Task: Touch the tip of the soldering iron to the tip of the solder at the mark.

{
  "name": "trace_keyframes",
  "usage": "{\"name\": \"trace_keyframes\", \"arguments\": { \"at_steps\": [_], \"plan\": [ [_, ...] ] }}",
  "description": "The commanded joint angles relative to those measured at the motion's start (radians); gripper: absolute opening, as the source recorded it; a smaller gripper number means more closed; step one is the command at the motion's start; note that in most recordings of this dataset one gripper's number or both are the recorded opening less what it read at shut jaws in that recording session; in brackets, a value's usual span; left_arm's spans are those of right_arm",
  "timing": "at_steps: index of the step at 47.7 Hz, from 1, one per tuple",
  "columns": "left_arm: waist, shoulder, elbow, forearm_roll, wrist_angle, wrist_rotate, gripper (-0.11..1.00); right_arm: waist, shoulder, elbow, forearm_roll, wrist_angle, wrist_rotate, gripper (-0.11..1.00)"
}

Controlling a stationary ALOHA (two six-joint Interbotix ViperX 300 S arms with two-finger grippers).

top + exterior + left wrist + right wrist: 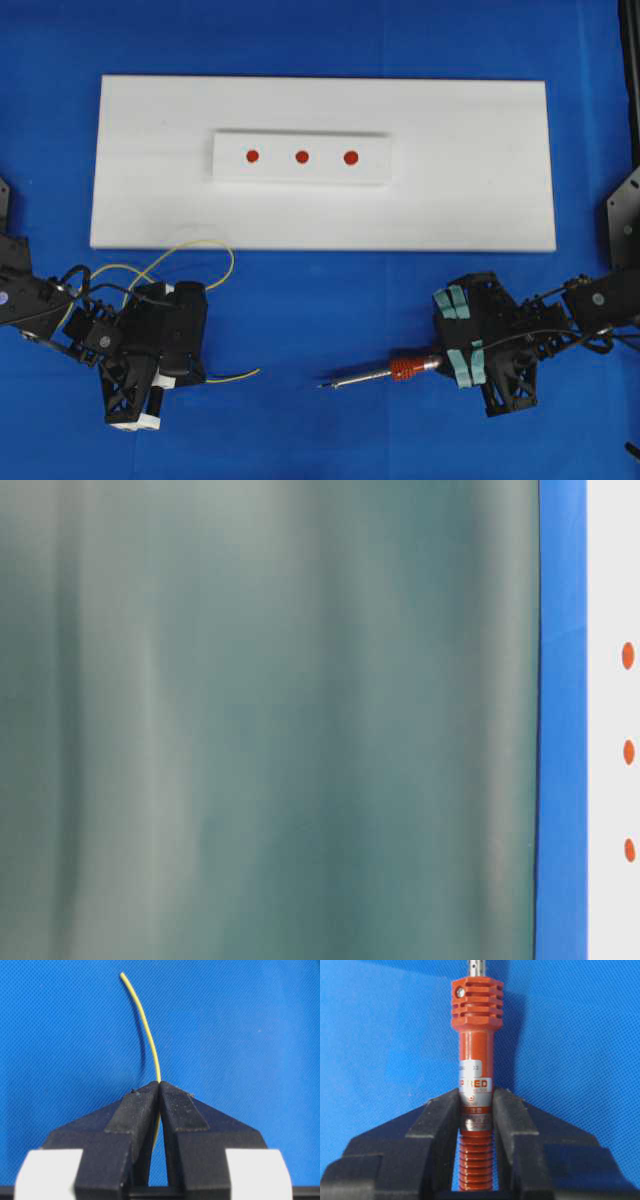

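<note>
My left gripper [192,375] is shut on the solder [235,377], a thin yellow wire. Its free end points right over the blue cloth, and its rest loops back behind the gripper up to the board's front edge. In the left wrist view the gripper [160,1083] pinches the solder [145,1025] at the fingertips. My right gripper [447,357] is shut on the soldering iron [403,368], whose silver tip points left, well apart from the solder's end. In the right wrist view the gripper [476,1097] grips the iron's [476,1055] silver band; the shaft tip runs off the top.
A white board [480,200] lies at the back with a raised white strip [375,170] carrying three red marks, the middle one [302,156]. Both grippers sit over blue cloth in front of it. The table-level view is mostly blocked by a blurred grey-green surface [270,720].
</note>
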Motion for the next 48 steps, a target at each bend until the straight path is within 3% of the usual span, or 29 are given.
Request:
{"name": "trace_keyframes", "arguments": {
  "at_steps": [1,5,8,16,20,22,32,39,48],
  "plan": [
    [-0.006,-0.014,-0.015,-0.002,0.006,0.000,0.01,0.003,-0.005,-0.014,0.011,-0.003,0.002,0.07],
    [-0.008,-0.012,-0.020,0.000,0.015,-0.002,0.04,0.002,-0.005,-0.014,0.012,-0.003,0.002,0.07],
    [-0.008,-0.015,-0.023,0.000,0.025,-0.009,0.18,0.002,-0.005,-0.015,0.014,-0.005,0.002,0.13],
    [-0.008,-0.049,-0.049,0.000,0.091,0.011,0.68,0.003,-0.031,-0.032,0.014,0.018,0.000,0.58],
    [-0.002,-0.098,-0.067,0.000,0.150,0.031,0.87,0.002,-0.075,-0.044,0.008,0.058,-0.009,0.81],
    [0.002,-0.126,-0.075,0.000,0.179,0.048,0.87,-0.002,-0.104,-0.051,0.000,0.087,-0.014,0.88],
    [0.057,-0.290,-0.092,0.002,0.304,0.186,0.82,-0.072,-0.325,-0.095,-0.109,0.290,-0.014,0.80],
    [0.149,-0.416,-0.057,0.002,0.318,0.304,0.81,-0.167,-0.486,-0.110,-0.209,0.402,-0.014,0.80],
    [0.285,-0.591,-0.005,0.002,0.304,0.426,0.81,-0.295,-0.678,-0.084,-0.313,0.437,-0.014,0.80]
  ]
}}
